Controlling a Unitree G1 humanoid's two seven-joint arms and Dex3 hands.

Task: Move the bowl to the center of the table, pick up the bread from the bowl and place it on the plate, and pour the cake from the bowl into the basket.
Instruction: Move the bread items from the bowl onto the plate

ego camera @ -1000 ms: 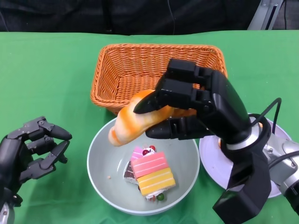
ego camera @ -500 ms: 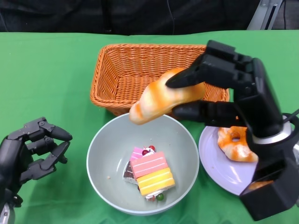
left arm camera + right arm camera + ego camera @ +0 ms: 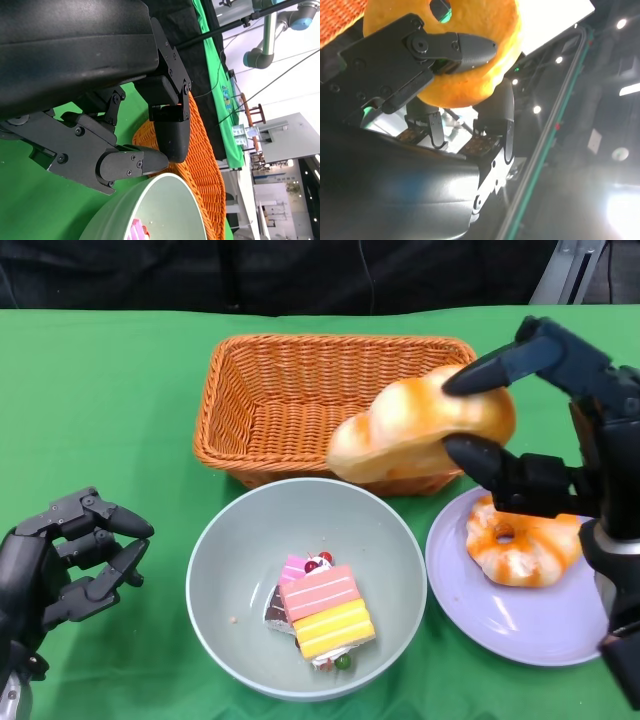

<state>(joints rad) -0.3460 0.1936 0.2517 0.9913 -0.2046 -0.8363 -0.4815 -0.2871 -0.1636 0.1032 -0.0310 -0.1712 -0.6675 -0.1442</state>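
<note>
Now right robot hand (image 3: 560, 430) gripping bread (image 3: 420, 430), shifted toward plate (image 3: 520, 615), left robot hand (image 3: 60, 560) empty, fingers closed.

Basket (image 3: 300, 390) behind bowl (image 3: 230, 570); plate (image 3: 500, 620) right of bowl.

You will find no legible text, label, brand, number or sign in any view. The small signboards far behind the table in the left wrist view, and the pale panels in the right wrist view, are too blurred to read.
</note>
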